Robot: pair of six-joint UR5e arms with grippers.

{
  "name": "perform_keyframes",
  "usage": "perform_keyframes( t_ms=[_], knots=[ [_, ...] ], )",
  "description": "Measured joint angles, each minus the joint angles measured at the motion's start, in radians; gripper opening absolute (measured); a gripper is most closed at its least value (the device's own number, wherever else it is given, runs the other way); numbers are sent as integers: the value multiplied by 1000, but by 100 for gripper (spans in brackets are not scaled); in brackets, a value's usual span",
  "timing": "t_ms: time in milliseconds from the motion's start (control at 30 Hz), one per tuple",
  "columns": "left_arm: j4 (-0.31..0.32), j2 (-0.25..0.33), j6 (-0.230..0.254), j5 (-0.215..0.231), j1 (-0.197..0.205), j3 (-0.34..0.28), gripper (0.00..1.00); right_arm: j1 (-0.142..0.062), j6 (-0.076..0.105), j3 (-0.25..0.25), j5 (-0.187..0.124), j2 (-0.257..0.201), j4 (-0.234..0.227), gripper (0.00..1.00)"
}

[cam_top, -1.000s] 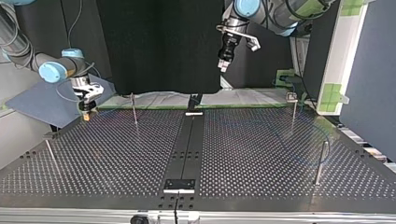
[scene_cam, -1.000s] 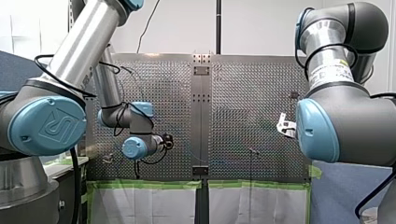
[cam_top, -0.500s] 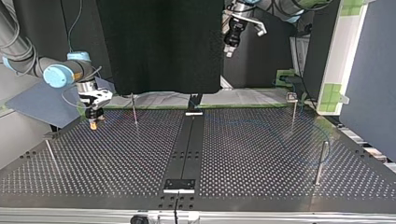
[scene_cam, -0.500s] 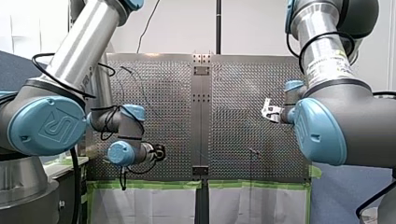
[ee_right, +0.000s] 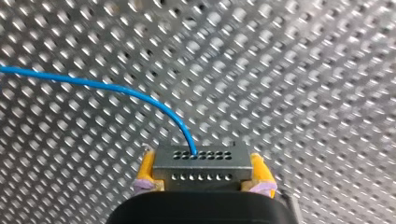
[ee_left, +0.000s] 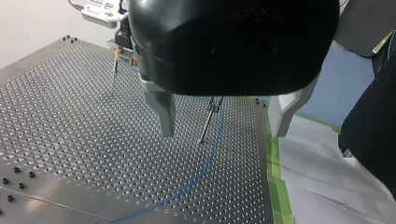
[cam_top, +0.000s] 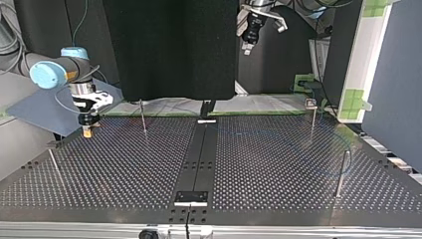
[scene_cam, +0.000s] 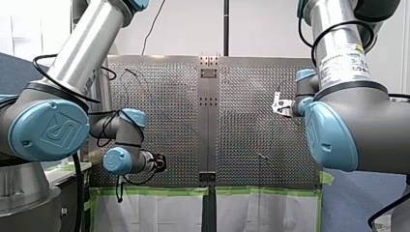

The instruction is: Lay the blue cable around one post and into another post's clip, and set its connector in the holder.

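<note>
right gripper [cam_top: 87, 130] shifted away from centre rail [cam_top: 199, 154], yellow pads clamped on connector [ee_right: 201, 162] just over perforated table [cam_top: 273, 164], blue cable [ee_right: 116, 89] run from connector, looped across the rail, left gripper [ee_left: 223, 134] held high near rail's far end, jaws wide apart, empty, black panel [cam_top: 169, 50] behind rail, green tape [scene_cam: 150, 191] at table edge

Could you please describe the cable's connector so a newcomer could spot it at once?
Find the perforated table, then my right arm's end effector over it. Between its yellow pads sits the connector, a grey block with two rows of holes, the blue cable leaving one.
</note>
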Motion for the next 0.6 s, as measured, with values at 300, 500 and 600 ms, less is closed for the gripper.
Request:
perform_keyframes(
  t_ms=[300, 500, 600],
  knots=[
    [-1, 0, 1, -1, 1, 0, 100, -17, -71, 8, 46, -72, 69, 0],
    [-3, 0, 0, 0, 1, 0, 100, -35, -100, 8, 55, -126, 97, 0],
    [-3, 0, 0, -1, 1, 0, 100, -44, -116, 8, 70, -152, 109, 0]
  ],
)
